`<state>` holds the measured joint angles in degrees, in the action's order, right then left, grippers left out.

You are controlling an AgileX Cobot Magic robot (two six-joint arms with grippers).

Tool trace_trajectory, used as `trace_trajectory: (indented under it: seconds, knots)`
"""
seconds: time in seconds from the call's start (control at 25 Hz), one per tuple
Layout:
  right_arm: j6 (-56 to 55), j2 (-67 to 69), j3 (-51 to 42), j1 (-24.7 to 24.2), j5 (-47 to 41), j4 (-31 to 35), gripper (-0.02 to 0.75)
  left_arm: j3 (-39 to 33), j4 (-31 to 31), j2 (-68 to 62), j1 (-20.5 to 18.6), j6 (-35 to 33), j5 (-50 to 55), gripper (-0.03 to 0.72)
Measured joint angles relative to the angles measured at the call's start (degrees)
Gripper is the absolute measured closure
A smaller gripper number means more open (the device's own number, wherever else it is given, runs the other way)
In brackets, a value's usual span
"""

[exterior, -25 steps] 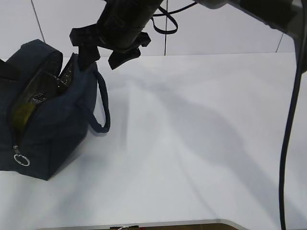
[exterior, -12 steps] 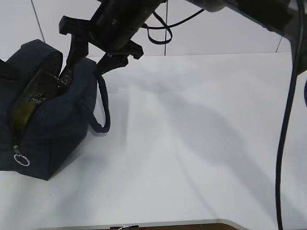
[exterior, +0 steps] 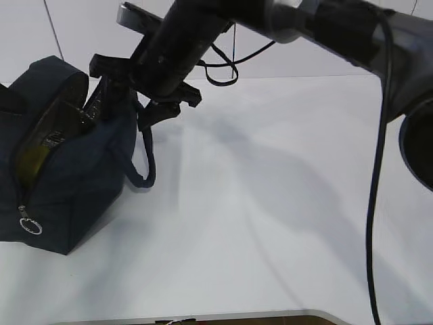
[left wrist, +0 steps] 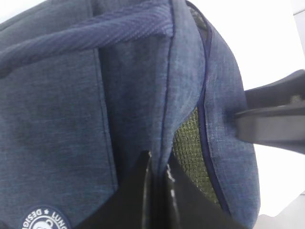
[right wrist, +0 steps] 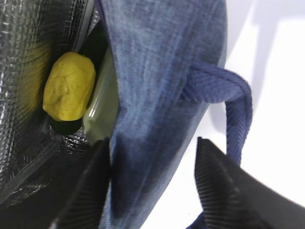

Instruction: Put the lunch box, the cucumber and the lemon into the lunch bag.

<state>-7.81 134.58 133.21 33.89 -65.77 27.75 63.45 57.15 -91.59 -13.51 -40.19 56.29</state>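
Note:
The navy lunch bag [exterior: 74, 169] stands open at the table's left. In the right wrist view the yellow lemon [right wrist: 69, 93] lies inside it against the silvery lining, beside the sage-green lid of the lunch box [right wrist: 102, 107]. A dark green bit under the lemon may be the cucumber [right wrist: 64, 126]. My right gripper [exterior: 135, 95] is open and straddles the bag's near wall [right wrist: 157, 95], one finger inside the opening and one outside by the handle [right wrist: 238, 109]. My left gripper [left wrist: 158, 160] is shut on a fold of the bag's fabric [left wrist: 138, 95] at the opening's edge.
The bag's zipper ring pull [exterior: 29, 225] hangs at its front corner. The right arm [exterior: 304, 20] reaches across from the upper right, with a black cable [exterior: 379, 169] hanging down. The white table [exterior: 284, 203] spreads to the right of the bag.
My right gripper has come down from above the bag and now straddles its wall, still open. The bag has stayed in place.

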Motion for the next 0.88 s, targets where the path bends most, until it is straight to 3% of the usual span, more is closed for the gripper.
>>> trace_trajectory:
  seconds: [0.28, 0.68, 0.76, 0.88]
  knots:
    - [-0.03, 0.93, 0.0, 0.0, -0.92, 0.35, 0.314, 0.0, 0.0, 0.0, 0.0, 0.0, 0.0, 0.705]
    - [1.47, 0.93, 0.0, -0.09, -1.86, 0.35, 0.603, 0.0, 0.0, 0.0, 0.0, 0.0, 0.0, 0.705]
    - [3.56, 0.93, 0.0, -0.09, -2.27, 0.35, 0.691, 0.0, 0.0, 0.0, 0.0, -0.11, 0.0, 0.705]
    - [5.19, 0.93, 0.31, -0.09, -2.61, -0.49, 0.723, 0.0, 0.0, 0.0, 0.0, -0.59, 0.0, 0.705]
